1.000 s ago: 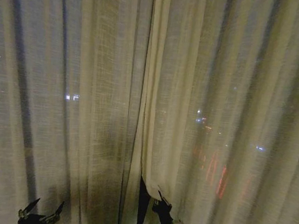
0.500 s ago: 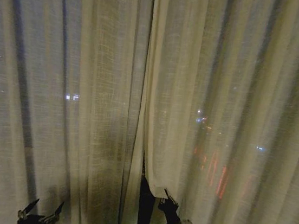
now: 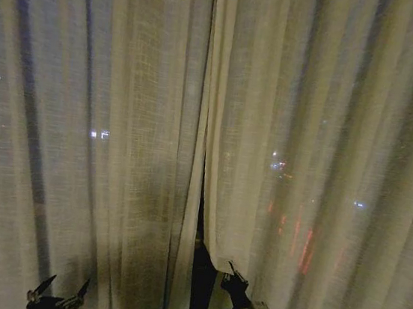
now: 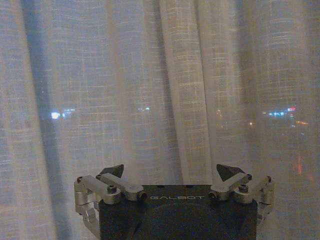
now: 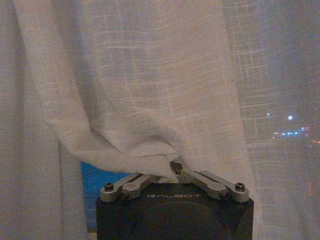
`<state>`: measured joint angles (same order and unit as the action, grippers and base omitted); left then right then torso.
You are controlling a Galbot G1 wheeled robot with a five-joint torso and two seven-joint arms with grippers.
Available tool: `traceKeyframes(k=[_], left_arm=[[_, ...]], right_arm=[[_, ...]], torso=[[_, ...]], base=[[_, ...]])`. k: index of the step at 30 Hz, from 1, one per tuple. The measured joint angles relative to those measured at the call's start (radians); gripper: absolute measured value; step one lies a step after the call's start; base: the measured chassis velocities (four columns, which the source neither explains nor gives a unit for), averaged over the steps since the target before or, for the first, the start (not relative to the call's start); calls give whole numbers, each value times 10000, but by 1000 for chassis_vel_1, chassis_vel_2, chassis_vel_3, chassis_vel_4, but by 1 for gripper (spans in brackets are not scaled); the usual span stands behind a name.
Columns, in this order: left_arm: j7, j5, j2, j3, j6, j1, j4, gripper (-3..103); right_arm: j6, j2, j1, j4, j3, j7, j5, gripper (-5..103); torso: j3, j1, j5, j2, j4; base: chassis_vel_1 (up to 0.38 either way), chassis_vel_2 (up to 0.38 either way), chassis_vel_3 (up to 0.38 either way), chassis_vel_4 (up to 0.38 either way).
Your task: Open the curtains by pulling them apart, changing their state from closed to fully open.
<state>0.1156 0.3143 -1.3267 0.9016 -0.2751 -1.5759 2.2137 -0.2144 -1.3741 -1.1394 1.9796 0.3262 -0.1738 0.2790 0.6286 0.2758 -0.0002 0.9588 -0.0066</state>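
— Start on the left: what is the left gripper doing down there?

— It hangs low in front of the left curtain, its jaws spread wide and holding nothing. In its own wrist view the cloth looks just ahead of the open fingers, apart from them, so I'd judge it is poised to take a fold of that panel.

— And the middle?

— The two curtains meet along the centre, closed for most of their height. Low down a dark gap opens, because the inner edge of the right curtain is drawn aside there.

— Drawn by what?

— The right gripper, low and just right of centre. Its jaws are pressed together on a bunched fold of that hem, a grip suited to hauling the panel rightward. The opening is barely begun.
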Motion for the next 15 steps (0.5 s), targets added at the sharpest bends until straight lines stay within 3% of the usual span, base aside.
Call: traceKeyframes(k=[15], left_arm=[[3,-29,-24,5,2,-19,23,100]], right_arm=[[4,1,-7,11,179,110,24,0]], torso=[[0,0,-1,0,0]], base=[[-96,-87,107,93]])
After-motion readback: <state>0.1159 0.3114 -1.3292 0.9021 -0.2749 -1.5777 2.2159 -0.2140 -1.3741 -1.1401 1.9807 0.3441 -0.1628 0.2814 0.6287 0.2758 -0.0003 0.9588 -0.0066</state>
